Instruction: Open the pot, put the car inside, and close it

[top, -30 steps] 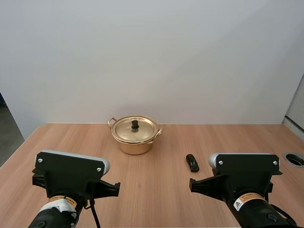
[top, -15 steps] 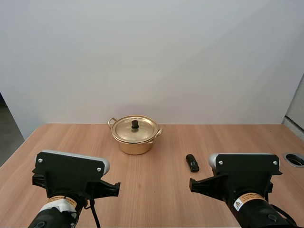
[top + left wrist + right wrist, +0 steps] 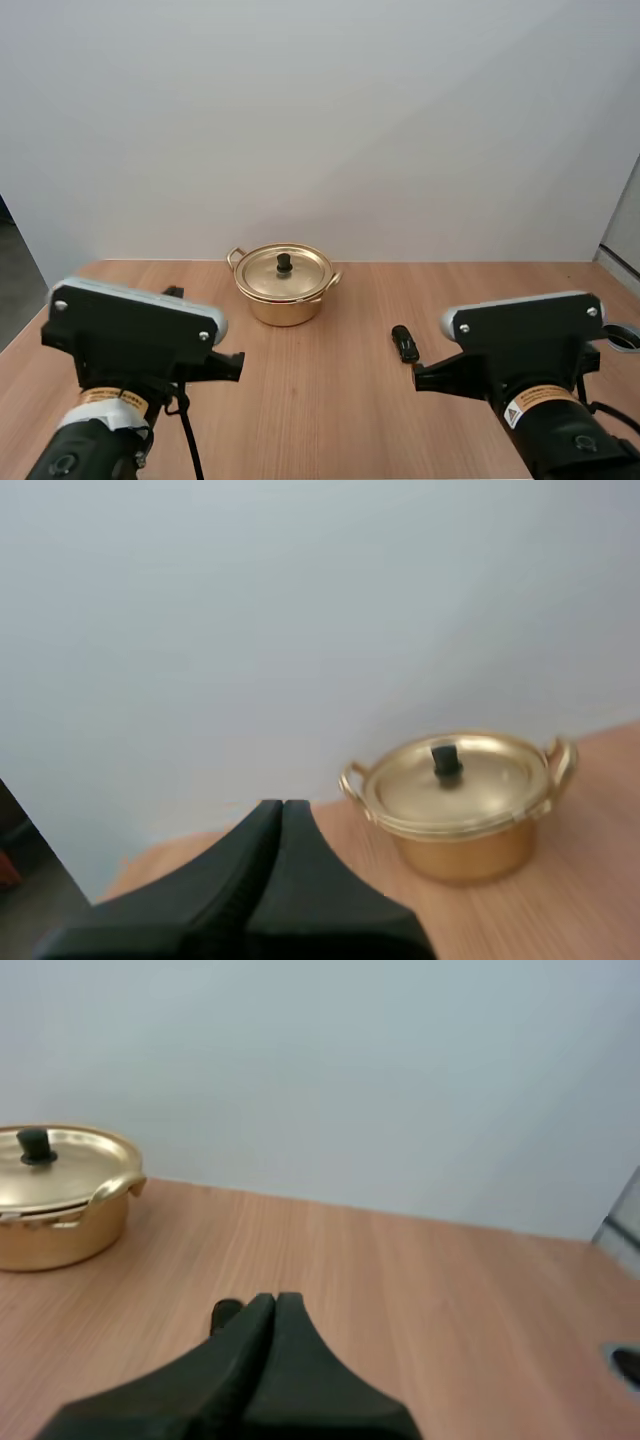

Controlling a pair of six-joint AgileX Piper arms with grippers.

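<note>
From above, the gold pot (image 3: 285, 290) sits near the far edge of the desk (image 3: 330, 410), a little left of centre. Its lid (image 3: 285, 270) is on, with the black knob (image 3: 284, 262) standing up in the middle. The little dark car (image 3: 405, 343) lies out on the open desk toward the right side, well apart from the pot and nearer the front edge.

Over to the left wrist view: the left end effector (image 3: 282, 806) is closed on nothing, its fingers pressed into one dark wedge aimed just beside the pot. That lid looks like thin, shiny metal, so I'd judge it light but slick on the dome. The knob is the place to pinch it, lifting straight up.

Now the right wrist view: the right end effector (image 3: 275, 1300) is closed and empty too, with the car peeking out just past its tips and the pot off toward the far edge. The car looks small, hard and light. If it has free wheels it may roll, so a pinch across its narrow sides seems safest.
</note>
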